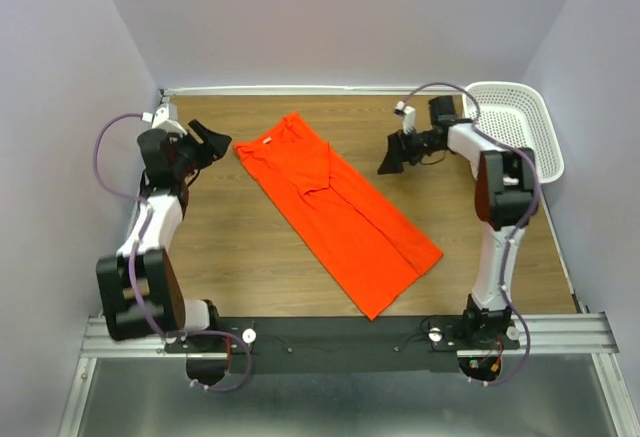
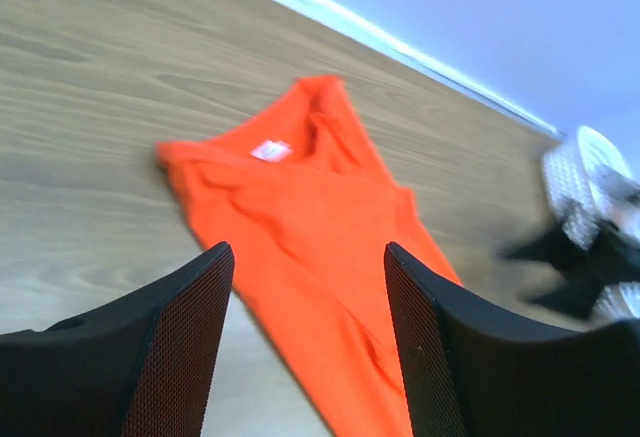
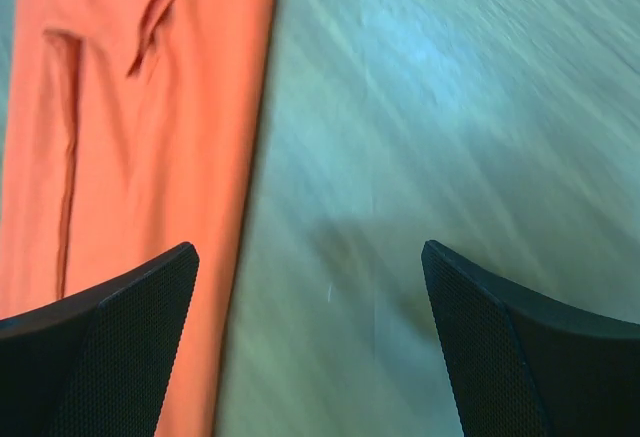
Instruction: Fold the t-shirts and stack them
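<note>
Wooden tabletop point(image 1: 240, 257), pale walls point(image 1: 340, 17), orange t-shirt point(image 1: 340, 207) lying diagonally mid-table.
Left gripper point(image 1: 222, 140), right gripper point(image 1: 388, 161): fingers apart, holding nothing.

In the left wrist view the white basket point(image 2: 585, 182) and the right gripper point(image 2: 535, 277) at the far right are smeared into blur, and the label point(image 2: 270, 150) at the collar of the t-shirt point(image 2: 300, 237) is too small to read. The t-shirt's near end is cut off by that view's bottom edge. In the right wrist view it runs out past the left and top edges, beside a blurred table point(image 3: 450, 107).
</note>
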Controlling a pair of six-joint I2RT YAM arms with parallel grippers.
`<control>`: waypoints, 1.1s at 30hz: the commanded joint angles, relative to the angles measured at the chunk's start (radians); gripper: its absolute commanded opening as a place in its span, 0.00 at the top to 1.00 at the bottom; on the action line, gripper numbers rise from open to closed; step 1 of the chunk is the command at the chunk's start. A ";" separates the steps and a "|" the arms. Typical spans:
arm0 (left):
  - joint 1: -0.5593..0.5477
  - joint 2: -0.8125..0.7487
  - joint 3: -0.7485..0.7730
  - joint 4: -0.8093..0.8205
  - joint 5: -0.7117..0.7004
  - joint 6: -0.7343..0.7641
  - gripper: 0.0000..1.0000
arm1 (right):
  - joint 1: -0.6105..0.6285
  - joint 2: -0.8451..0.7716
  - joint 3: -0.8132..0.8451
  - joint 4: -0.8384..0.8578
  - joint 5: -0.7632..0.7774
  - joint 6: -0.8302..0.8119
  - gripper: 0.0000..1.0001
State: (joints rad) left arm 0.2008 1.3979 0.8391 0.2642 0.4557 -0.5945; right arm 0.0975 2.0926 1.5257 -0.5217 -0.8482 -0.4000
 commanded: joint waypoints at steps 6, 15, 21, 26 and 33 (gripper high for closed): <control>0.009 -0.512 -0.279 -0.054 0.092 0.029 0.19 | 0.206 0.354 0.454 0.022 0.121 0.339 0.00; 0.009 -0.763 -0.460 -0.057 0.187 -0.091 0.17 | 0.281 0.606 0.774 0.028 0.201 0.619 0.10; 0.011 -0.777 -0.445 -0.109 0.187 -0.064 0.17 | 0.281 0.658 0.818 0.026 0.202 0.673 0.35; 0.011 -0.763 -0.452 -0.106 0.199 -0.064 0.17 | 0.280 0.665 0.797 0.025 0.167 0.684 0.59; 0.009 -0.778 -0.465 -0.100 0.202 -0.076 0.18 | 0.284 0.672 0.795 0.022 0.113 0.707 0.66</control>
State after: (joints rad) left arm 0.2077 0.6376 0.3847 0.1753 0.6243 -0.6601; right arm 0.3702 2.6980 2.3459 -0.4347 -0.7208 0.2913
